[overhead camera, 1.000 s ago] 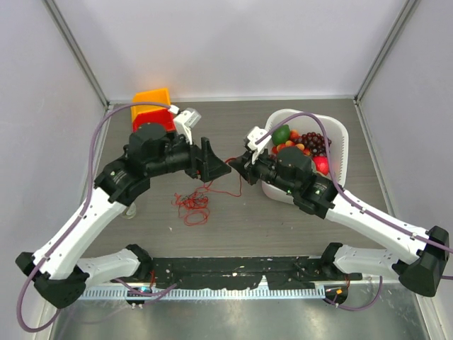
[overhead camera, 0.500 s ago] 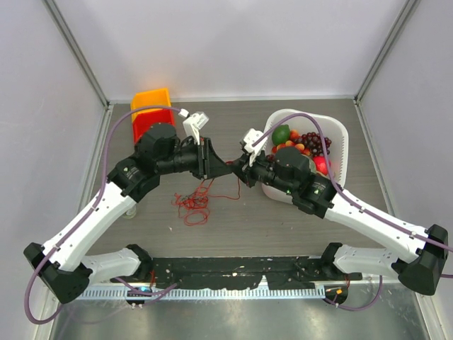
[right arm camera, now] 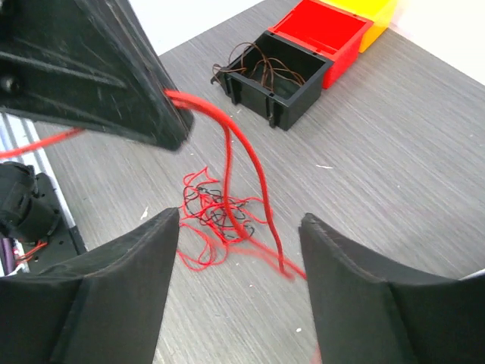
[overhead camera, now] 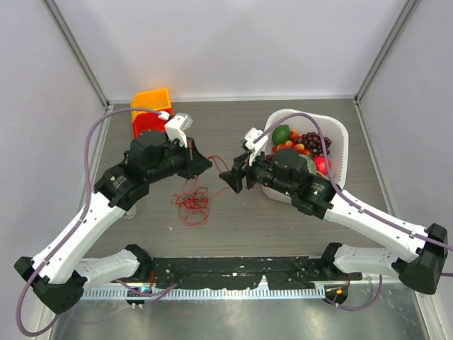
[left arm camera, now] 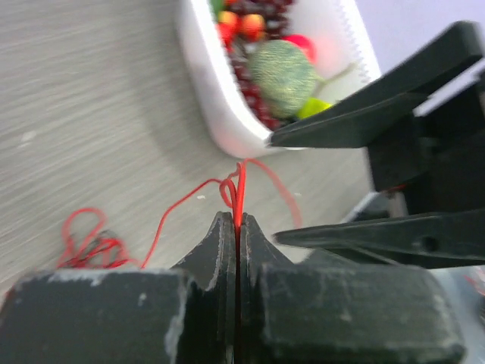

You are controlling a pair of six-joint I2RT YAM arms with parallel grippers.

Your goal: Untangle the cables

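The cables (overhead camera: 192,205) are a small tangle of thin red wire with a dark strand, lying on the table between the arms; they also show in the right wrist view as the tangle (right arm camera: 220,208). My left gripper (overhead camera: 207,164) is shut on a red strand (left arm camera: 240,189) that rises from the tangle (left arm camera: 87,243) to its tips (left arm camera: 236,220). Just to its right, my right gripper (overhead camera: 231,181) stands open. In the right wrist view the red strand (right arm camera: 254,163) hangs loose between the open gripper (right arm camera: 239,220), touching neither finger.
A white basket (overhead camera: 338,138) of fruit stands behind the right arm, its rim (left arm camera: 208,114) near the strand. At the back left sit a black bin (right arm camera: 273,76) holding brown wires, a red bin (right arm camera: 322,30) and a yellow bin (overhead camera: 152,98).
The right gripper has opened and let go of the red strand. The left gripper has shut on that strand and drawn back to the left.
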